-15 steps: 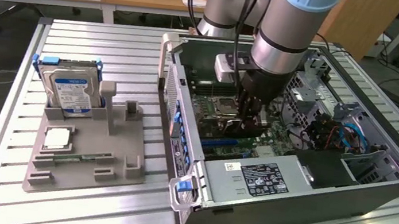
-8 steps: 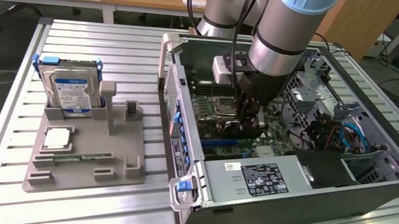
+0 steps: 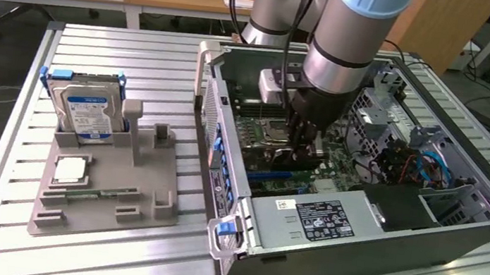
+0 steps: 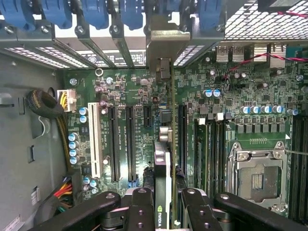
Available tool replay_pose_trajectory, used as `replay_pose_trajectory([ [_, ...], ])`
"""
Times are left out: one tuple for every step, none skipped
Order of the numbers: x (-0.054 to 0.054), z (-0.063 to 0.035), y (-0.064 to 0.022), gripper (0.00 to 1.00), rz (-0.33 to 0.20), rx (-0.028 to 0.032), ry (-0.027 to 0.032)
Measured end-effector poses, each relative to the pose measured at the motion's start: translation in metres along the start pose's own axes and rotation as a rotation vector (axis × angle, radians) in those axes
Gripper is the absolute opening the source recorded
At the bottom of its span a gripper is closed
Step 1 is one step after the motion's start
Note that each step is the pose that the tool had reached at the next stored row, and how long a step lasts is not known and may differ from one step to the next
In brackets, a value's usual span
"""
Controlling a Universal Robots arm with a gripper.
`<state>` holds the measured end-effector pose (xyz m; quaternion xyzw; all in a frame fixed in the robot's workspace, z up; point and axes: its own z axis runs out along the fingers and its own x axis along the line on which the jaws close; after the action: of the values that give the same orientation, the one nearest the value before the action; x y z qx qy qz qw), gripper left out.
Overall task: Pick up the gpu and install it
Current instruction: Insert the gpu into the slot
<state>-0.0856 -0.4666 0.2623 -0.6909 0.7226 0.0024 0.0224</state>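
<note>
We see the pincer lowered inside the open computer case, its two black fingers clamped on the gpu; the card stands on edge between them, its black cooler face with a green logo turned toward one finger; it runs along the motherboard, parallel to the long black expansion slots and close above that part of the board; we cannot tell whether it sits in a slot; a silver bracket lies in line with it at the case's rear wall, among the blue slot clips; the empty processor socket lies farther along the board; in the exterior view the arm reaches straight down into the case, which lies on its side on the slatted metal surface, toward the exterior view's right edge; near the surface's opposite edge a grey holder carries an upright hard drive and a flat memory stick.
</note>
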Motion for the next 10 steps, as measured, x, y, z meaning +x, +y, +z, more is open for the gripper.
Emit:
replay_pose_trajectory([
  [-0.0002,0.0001,0.0005,0.27,0.000,0.0000,0.0001],
  [-0.0003,0.0002,0.0010,0.27,0.000,-0.0001,0.0002],
  [-0.0004,0.0003,0.0015,0.27,0.000,-0.0001,0.0002],
  [-0.0005,0.0004,0.0020,0.27,0.000,-0.0001,0.0003],
  [-0.0006,0.0006,0.0025,0.27,0.000,-0.0001,0.0002],
  [-0.0007,0.0008,0.0030,0.27,0.000,0.0000,0.0002],
  [-0.0008,0.0011,0.0034,0.27,0.000,0.0000,0.0001],
  [-0.0009,0.0018,0.0039,0.27,0.000,0.0002,-0.0001],
  [-0.0009,0.0027,0.0042,0.27,0.000,0.0001,0.0002],
  [-0.0008,0.0035,0.0042,0.27,0.000,-0.0001,0.0008],
])
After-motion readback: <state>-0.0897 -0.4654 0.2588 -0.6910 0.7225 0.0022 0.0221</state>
